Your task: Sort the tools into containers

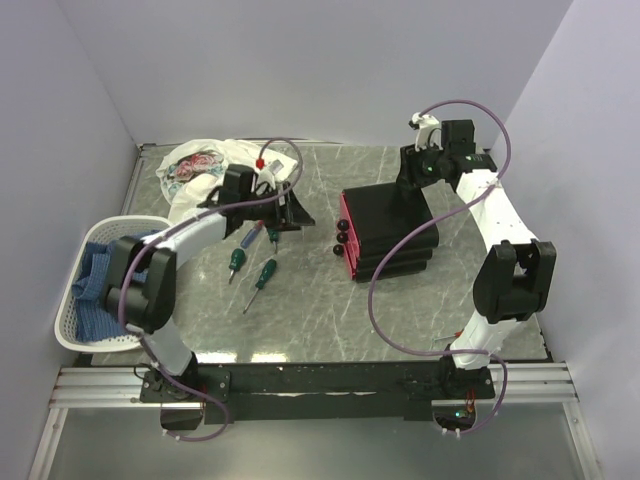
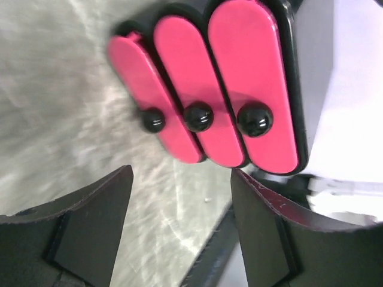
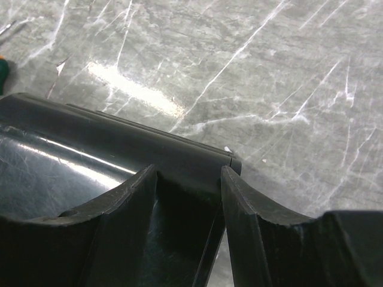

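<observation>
Hovering my left gripper [image 1: 288, 212] here with its fingers [image 2: 90, 221] spread wide and nothing between them. The drawer unit [image 1: 395, 232] sits straight ahead of that hand, a bit apart. Its three pink-red drawers [image 2: 251, 84] are all pushed in and face my palm, and the round black knobs [image 2: 198, 116] line up just past my fingertips. Two green-handled screwdrivers [image 1: 237, 261] lie on the table [image 1: 300, 320] just behind that hand, toward my base. A slim red-and-blue one [image 1: 252, 238] lies nearer, almost under the wrist. My right gripper [image 1: 418, 178] is spread too and holds nothing. It's poised over the back edge of the unit's black top [image 3: 72, 161], fingers [image 3: 239, 209] either side of that edge. Can't tell if they touch it.
</observation>
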